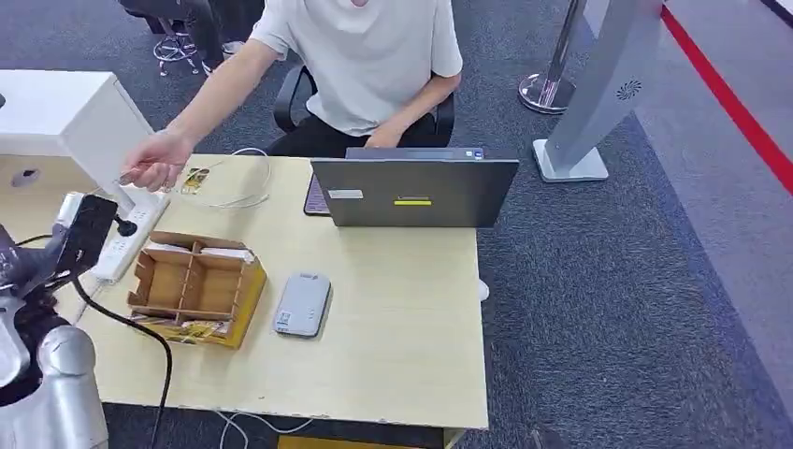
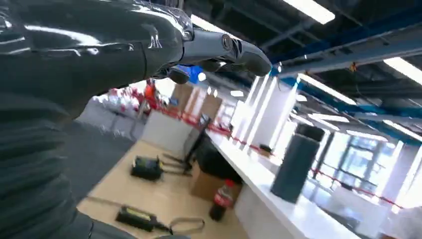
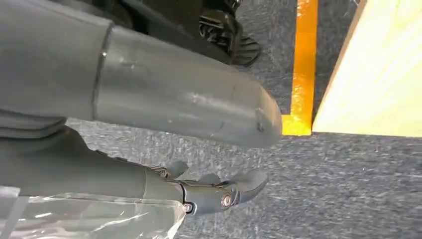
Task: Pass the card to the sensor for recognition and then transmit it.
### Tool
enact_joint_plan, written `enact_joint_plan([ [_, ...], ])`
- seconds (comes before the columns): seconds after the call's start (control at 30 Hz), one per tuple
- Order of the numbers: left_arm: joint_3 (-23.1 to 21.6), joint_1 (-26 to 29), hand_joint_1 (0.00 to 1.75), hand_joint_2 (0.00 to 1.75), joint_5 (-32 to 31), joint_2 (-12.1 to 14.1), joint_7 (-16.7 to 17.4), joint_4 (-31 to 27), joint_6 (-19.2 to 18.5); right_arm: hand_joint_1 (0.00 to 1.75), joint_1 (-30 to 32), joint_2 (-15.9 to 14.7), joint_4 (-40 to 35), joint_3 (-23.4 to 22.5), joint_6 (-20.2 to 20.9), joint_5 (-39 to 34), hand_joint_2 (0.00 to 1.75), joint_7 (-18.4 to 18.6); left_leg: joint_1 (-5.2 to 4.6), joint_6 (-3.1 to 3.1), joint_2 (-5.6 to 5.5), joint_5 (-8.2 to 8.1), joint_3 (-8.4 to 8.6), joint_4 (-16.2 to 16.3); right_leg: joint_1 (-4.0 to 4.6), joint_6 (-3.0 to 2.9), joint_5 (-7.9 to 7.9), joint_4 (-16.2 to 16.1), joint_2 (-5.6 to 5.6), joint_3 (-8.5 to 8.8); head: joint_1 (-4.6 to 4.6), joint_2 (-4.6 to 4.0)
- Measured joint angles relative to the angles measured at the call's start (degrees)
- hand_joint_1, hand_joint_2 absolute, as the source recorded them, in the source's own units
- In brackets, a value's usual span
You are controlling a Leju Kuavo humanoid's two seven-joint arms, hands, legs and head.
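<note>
Dark grey left hand (image 2: 149, 45) is hovering with nothing in its fingers; right hand (image 3: 199, 191), likewise unladen, is hanging beside the table (image 1: 393, 355). Person's hand (image 1: 154, 161) is holding the card (image 1: 194, 178) beyond the cardboard box (image 1: 196, 285); a mistimed reach risks fumbling the handover.

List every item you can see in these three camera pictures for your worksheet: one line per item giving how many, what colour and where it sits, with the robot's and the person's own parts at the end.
Table: one, pale wood, centre of head view.
Laptop: one, dark grey, open at the table's far edge.
Cardboard box: one, brown with dividers, left of the table.
Sensor: one, light grey, flat beside the box.
Power strip: one, white, far-left of the table.
Card: one, yellowish, by the person's hand; detail unclear.
Office chair: one, black, behind the person.
Person's hand: one, reaching over the table's far-left corner.
Left hand: one, dark grey, raised, holding nothing.
Right hand: one, dark grey, hanging over carpet beside the table.
</note>
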Motion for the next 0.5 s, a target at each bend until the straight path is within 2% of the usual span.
enact_joint_plan([
  [0.03, -0.8, -0.4, 0.00, 1.75, -3.8, 0.6, 1.8, 0.4, 0.5, 0.00, 0.0, 0.1, 0.0, 0.0, 0.0, 0.4, 0.00, -0.3, 0.00, 0.00, 0.00, 0.00, 0.00, 0.0, 0.00, 0.00, 0.00, 0.0, 0.00, -0.01, -0.04, 0.00],
  [0.07, -1.7, -0.9, 0.00, 1.75, -3.9, 1.3, 0.6, 0.9, 0.1, 0.00, 0.0, 0.2, 0.0, 0.0, -0.2, -0.1, 0.00, -0.1, 0.00, 0.00, -0.03, 0.00, 0.00, 0.0, 0.00, 0.00, 0.00, 0.0, -0.02, 0.00, -0.04, 0.00],
  [0.13, -3.3, -1.7, 0.00, 1.75, 0.6, 2.7, -3.7, 1.9, -0.4, 0.00, -0.1, 0.5, 0.0, 0.0, -0.4, -1.0, 0.00, 0.3, 0.00, -0.01, -0.12, 0.02, -0.02, 0.0, 0.00, 0.00, 0.00, 0.0, -0.11, 0.02, 0.04, 0.00],
  [0.17, -4.5, -1.9, 0.00, 1.75, 2.3, 3.5, -2.7, 2.3, 0.1, 0.00, -0.2, 0.6, 0.0, 0.0, -0.2, -0.5, 0.00, 0.0, 0.00, -0.02, -0.05, 0.02, -0.01, 0.0, 0.00, 0.00, 0.00, 0.0, -0.04, 0.01, 0.02, 0.00],
  [0.23, -6.1, -2.5, 0.00, 1.75, -2.0, 4.5, 0.5, 2.7, 0.6, 0.00, -0.1, 0.9, 0.0, 0.0, -0.1, 0.3, 0.00, -0.2, 0.00, -0.02, 0.13, 0.01, -0.01, 0.0, 0.00, -0.07, 0.05, 0.0, 0.11, -0.06, 0.00, 0.00],
  [0.37, -9.3, -4.0, 0.00, 1.75, -4.5, 6.9, 2.8, 3.8, 1.4, 0.00, -0.1, 1.2, -0.1, 0.1, -0.1, 0.8, 0.00, -0.4, -0.01, -0.02, 0.10, 0.02, -0.01, 0.0, 0.00, -0.07, 0.05, 0.0, 0.09, -0.07, 0.00, 0.00],
  [0.5, -12.9, -5.3, 0.00, 1.75, -4.0, 9.3, 2.9, 5.2, 1.4, 0.00, 0.0, 1.7, -0.4, 0.2, -0.1, 0.6, 0.00, -0.3, 0.00, -0.02, 0.11, 0.02, -0.01, 0.0, 0.00, -0.07, 0.05, 0.0, 0.10, -0.08, -0.02, 0.00],
])
